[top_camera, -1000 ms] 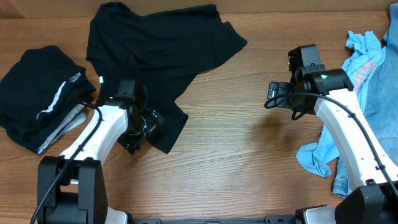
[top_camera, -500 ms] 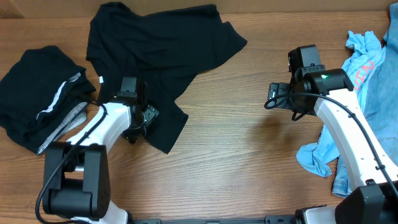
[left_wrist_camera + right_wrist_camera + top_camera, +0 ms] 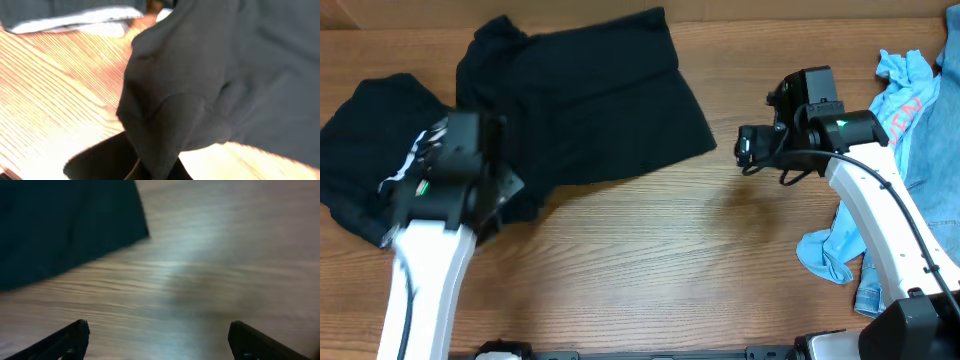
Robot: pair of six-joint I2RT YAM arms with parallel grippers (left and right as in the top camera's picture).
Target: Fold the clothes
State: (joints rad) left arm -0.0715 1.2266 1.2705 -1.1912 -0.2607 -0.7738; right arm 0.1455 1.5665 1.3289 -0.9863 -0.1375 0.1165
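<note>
A black garment lies spread across the back of the table. Its lower left corner is bunched up and lifted in my left gripper, which is shut on it. In the left wrist view the dark cloth hangs up from the jaws of the left gripper over the wood and hides the fingertips. My right gripper hovers open over bare wood just right of the garment's edge. The right wrist view shows the right gripper holding nothing, its fingers wide apart, and the garment's corner ahead of it on the left.
A folded black garment with white trim sits at the far left, next to my left arm. A heap of light blue clothes lies along the right edge, with a blue piece beside the right arm's base.
My left gripper has shut on the black garment's lower corner and carried it up and to the left, so the hanging flap is gone from the table's middle. My right gripper has shifted slightly left.
</note>
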